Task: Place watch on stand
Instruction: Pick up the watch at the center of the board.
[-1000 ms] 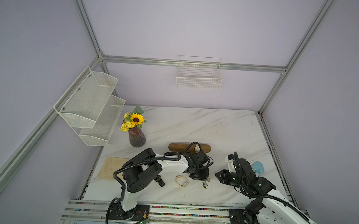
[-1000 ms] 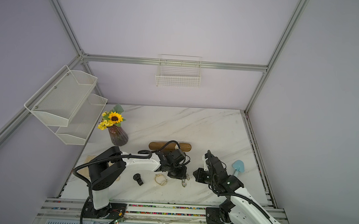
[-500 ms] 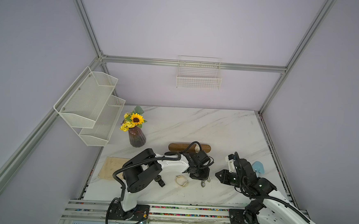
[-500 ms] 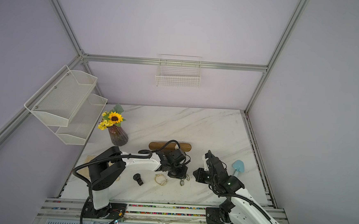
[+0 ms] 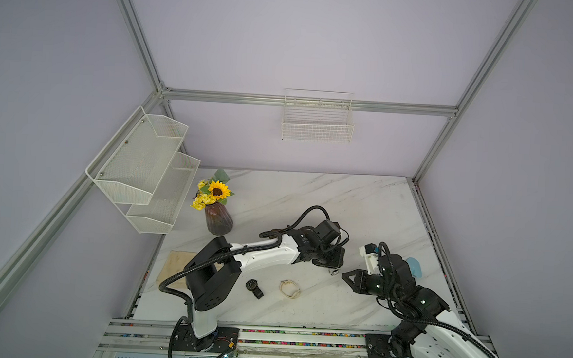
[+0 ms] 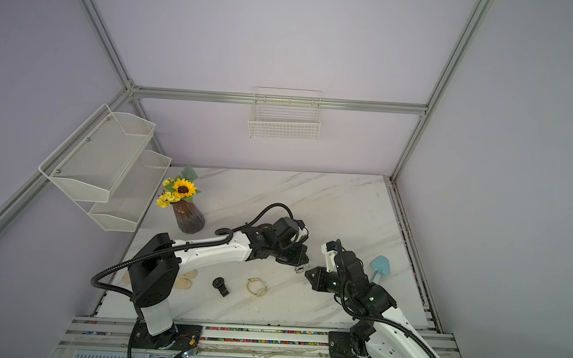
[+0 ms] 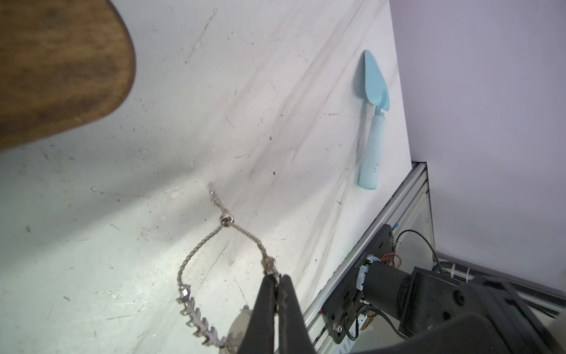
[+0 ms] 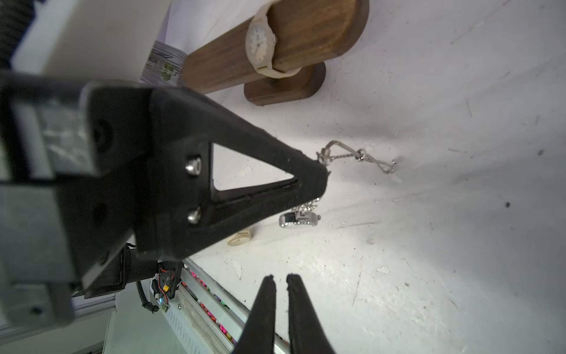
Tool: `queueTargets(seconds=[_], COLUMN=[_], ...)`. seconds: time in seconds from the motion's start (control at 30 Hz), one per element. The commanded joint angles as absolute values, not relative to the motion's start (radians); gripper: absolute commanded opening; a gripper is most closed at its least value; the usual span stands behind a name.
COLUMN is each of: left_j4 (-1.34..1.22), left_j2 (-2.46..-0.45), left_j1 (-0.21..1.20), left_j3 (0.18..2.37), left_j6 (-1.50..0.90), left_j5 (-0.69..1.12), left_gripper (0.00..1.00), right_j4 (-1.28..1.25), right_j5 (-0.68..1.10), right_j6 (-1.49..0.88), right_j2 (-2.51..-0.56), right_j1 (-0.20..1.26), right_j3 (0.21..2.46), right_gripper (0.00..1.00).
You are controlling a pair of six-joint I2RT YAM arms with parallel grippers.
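A silver chain-band watch (image 7: 196,254) hangs just above the marble table, and its small case (image 8: 298,219) dangles low. My left gripper (image 7: 278,277) is shut on the chain near its clasp. In both top views this gripper (image 5: 332,267) (image 6: 298,265) points down at mid-table. The wooden stand (image 8: 306,33) is a bar on an oval base, just behind the left gripper, with a cream watch (image 8: 260,43) wrapped round it. The left arm hides the stand in both top views. My right gripper (image 8: 278,277) (image 5: 345,276) hovers close to the right, its fingers a narrow gap apart with nothing between them.
A black watch (image 5: 254,288) and a cream-strap watch (image 5: 289,289) lie on the table in front of the left arm. A blue scoop (image 7: 372,122) lies near the right edge. A sunflower vase (image 5: 218,216) stands at the back left, and a tan board (image 5: 177,262) lies at the left edge.
My left gripper's jaws have closed the last bit onto the silver watch's chain. It has risen and moved a little sideways, while my right arm stays almost where it was.
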State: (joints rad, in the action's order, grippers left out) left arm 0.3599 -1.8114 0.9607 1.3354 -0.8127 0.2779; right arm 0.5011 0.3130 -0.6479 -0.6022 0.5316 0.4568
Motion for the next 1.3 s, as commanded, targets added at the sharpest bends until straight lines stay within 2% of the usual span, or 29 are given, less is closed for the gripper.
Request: queueTargets(seconds=[0.0, 0.13, 0.47, 0.8, 0.87, 0.97, 1.0, 1.27], left_j4=[0.356, 0.356, 0.336, 0.292, 0.288, 0.281, 0.279, 0.239], left_j2=[-1.760, -1.738, -1.678, -1.661, -1.663, -1.669, -1.670, -1.649], left_j1=[0.947, 0.935, 0.890, 0.812, 0.804, 0.795, 0.792, 0.780], left_j3=[1.397, 1.433, 1.527, 1.572, 1.577, 1.575, 1.574, 1.541], left_j6=[-0.780, -0.769, -0.739, -0.752, -0.753, -0.758, -0.760, -0.779], left_j5=[0.305, 0.330, 0.390, 0.492, 0.502, 0.518, 0.524, 0.549], left_gripper=[0.00, 0.00, 0.00, 0.00, 0.00, 0.00, 0.00, 0.00], right_j4=[0.471, 0.427, 0.422, 0.333, 0.334, 0.335, 0.336, 0.202], right_j5=[0.305, 0.310, 0.303, 0.307, 0.286, 0.274, 0.270, 0.525], right_j6=[-0.634, -0.622, -0.530, -0.566, -0.558, -0.528, -0.522, -0.517], right_j2=[-0.527, -0.494, -0.567, -0.534, -0.534, -0.570, -0.601, -0.772], right_j1=[0.526, 0.526, 0.527, 0.525, 0.523, 0.513, 0.506, 0.324], right_j3=[0.487, 0.513, 0.695, 0.647, 0.659, 0.692, 0.705, 0.764], right_gripper=[0.14, 0.14, 0.15, 0.14, 0.20, 0.41, 0.43, 0.41])
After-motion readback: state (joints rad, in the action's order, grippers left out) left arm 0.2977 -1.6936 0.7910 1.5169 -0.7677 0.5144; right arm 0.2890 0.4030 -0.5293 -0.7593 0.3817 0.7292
